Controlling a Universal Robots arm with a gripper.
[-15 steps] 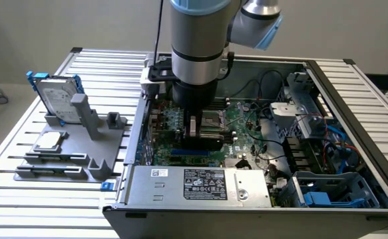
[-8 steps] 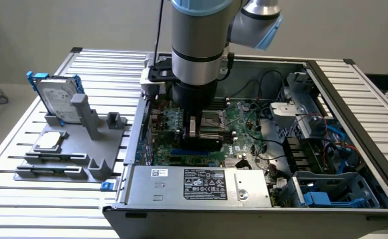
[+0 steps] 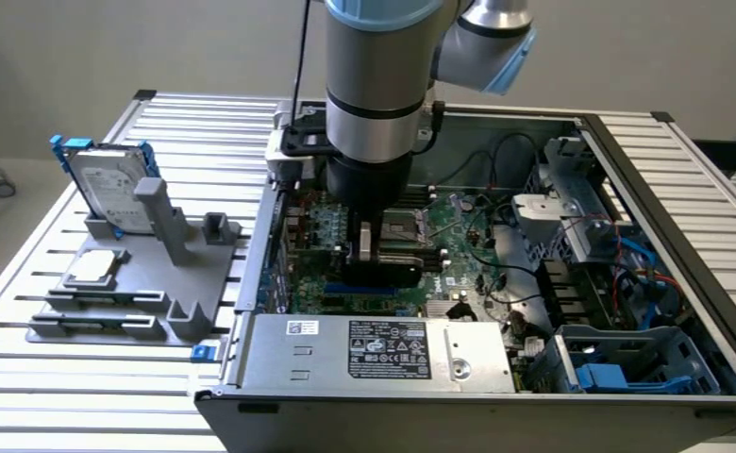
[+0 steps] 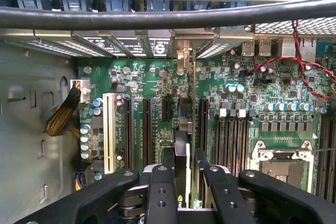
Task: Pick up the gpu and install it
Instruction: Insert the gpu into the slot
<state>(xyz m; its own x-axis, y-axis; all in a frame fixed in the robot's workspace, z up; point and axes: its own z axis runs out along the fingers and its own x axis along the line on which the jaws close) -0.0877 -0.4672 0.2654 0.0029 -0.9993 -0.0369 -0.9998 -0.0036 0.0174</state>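
My gripper [image 3: 378, 247] reaches down inside the open computer case [image 3: 670, 236], above the motherboard [image 3: 457, 255]. It is shut on the gpu [image 3: 381, 269], whose black cover shows just below the fingers. In the wrist view the gpu [image 4: 193, 124] appears edge-on as a thin green board running between my two black fingers [image 4: 161, 187]. It stands upright among the long black expansion slots [image 4: 147, 129]. Its silver end bracket [image 4: 182, 51] lies against the case's rear slot openings. Whether its edge sits in a slot I cannot tell.
A silver hard drive with blue frame [image 3: 110, 179] stands on a grey fixture [image 3: 129, 283] at the exterior view's left. The power supply [image 3: 381, 349] lies along part of the case's near edge. Memory slots [image 4: 231, 140], the CPU socket [image 4: 278, 166], red-black wires [image 4: 299, 72] and a thick black cable [image 4: 157, 17] lie close by.
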